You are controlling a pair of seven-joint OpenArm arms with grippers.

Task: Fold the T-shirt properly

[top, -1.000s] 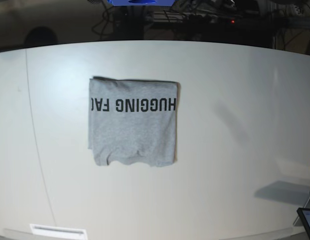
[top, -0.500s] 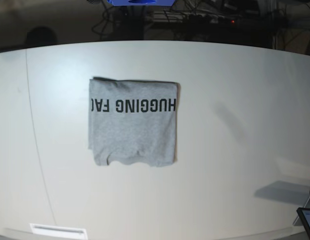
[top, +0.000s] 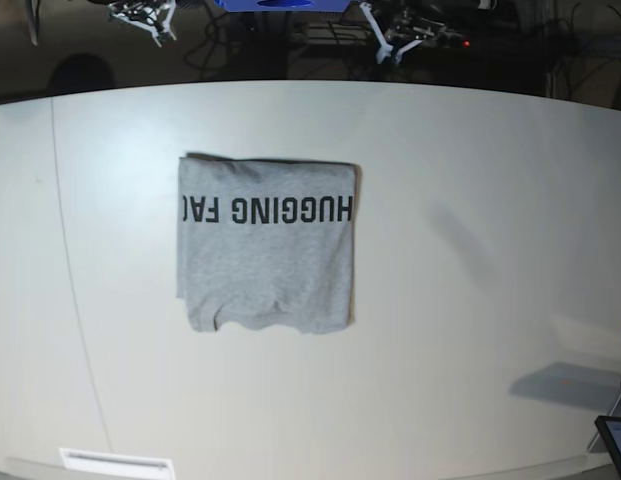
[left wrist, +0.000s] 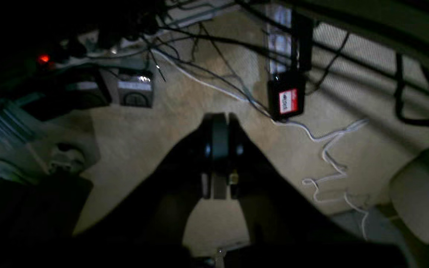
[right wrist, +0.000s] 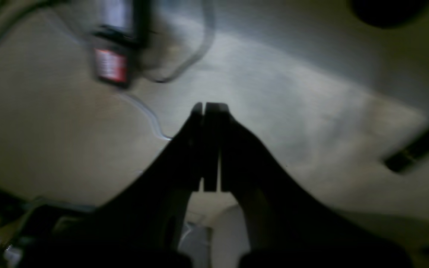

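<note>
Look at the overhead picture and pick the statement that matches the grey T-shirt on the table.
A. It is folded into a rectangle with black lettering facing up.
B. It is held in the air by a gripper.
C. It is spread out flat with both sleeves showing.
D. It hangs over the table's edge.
A: the T-shirt lies as a compact rectangle on the table, black capitals on top, nothing touching it.

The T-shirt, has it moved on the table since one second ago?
No. The T-shirt keeps the same position relative to the table's dark seam line.

One T-shirt [top: 265, 245], one table [top: 470, 180], two grippers
</note>
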